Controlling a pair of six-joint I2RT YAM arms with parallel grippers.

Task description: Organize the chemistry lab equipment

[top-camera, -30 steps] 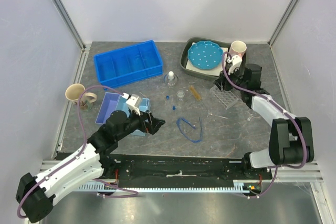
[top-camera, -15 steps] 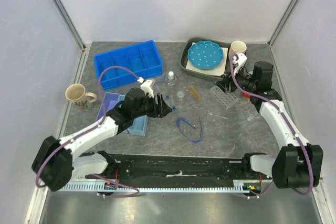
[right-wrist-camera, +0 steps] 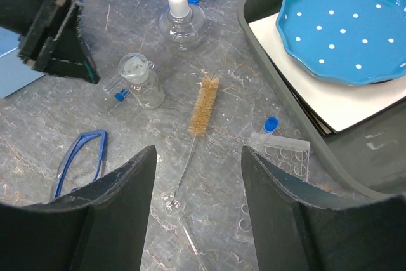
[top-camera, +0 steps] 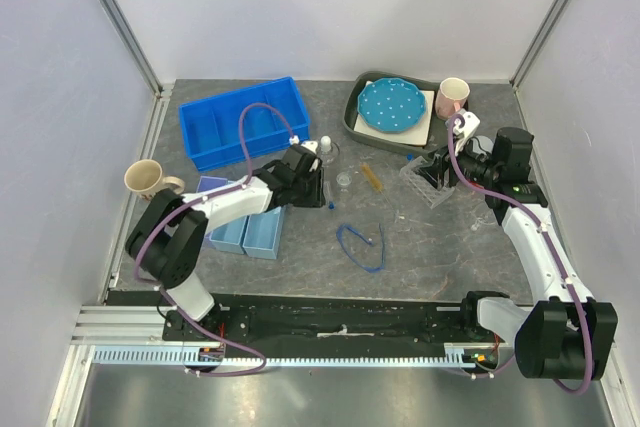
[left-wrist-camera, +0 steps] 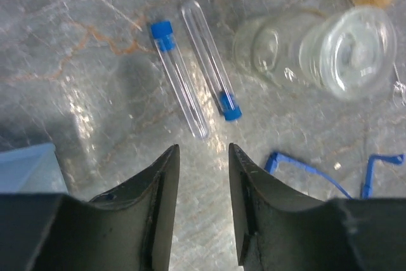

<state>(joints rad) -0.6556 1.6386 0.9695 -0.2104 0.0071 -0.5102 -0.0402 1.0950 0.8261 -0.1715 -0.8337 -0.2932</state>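
Observation:
Two blue-capped tubes [left-wrist-camera: 179,79] [left-wrist-camera: 209,59] lie side by side on the grey table just beyond my left gripper [left-wrist-camera: 202,150], which is open with nothing between its fingers. A small clear glass bottle [left-wrist-camera: 317,46] stands upright to their right. My left gripper [top-camera: 322,190] hovers at mid-table. My right gripper [right-wrist-camera: 198,153] stands open and empty to the right of the amber-bristled brush [right-wrist-camera: 204,105] and above the clear tube rack [right-wrist-camera: 279,157], which holds one blue-capped tube [right-wrist-camera: 269,125]. The white-capped dropper bottle [right-wrist-camera: 181,20] stands upright. The blue cord loop [top-camera: 360,245] lies nearer the front.
A blue crate [top-camera: 243,122] sits at the back left, with light-blue trays [top-camera: 240,229] under the left arm. A grey tray [top-camera: 352,117] holds the polka-dot plate [top-camera: 391,105]. A pink mug [top-camera: 452,97] and a beige mug [top-camera: 147,179] stand at the sides.
My left arm swung from over the light-blue trays up and right to the tubes, its jaws narrowing. My right gripper drew back slightly from the rack and opened a little wider.

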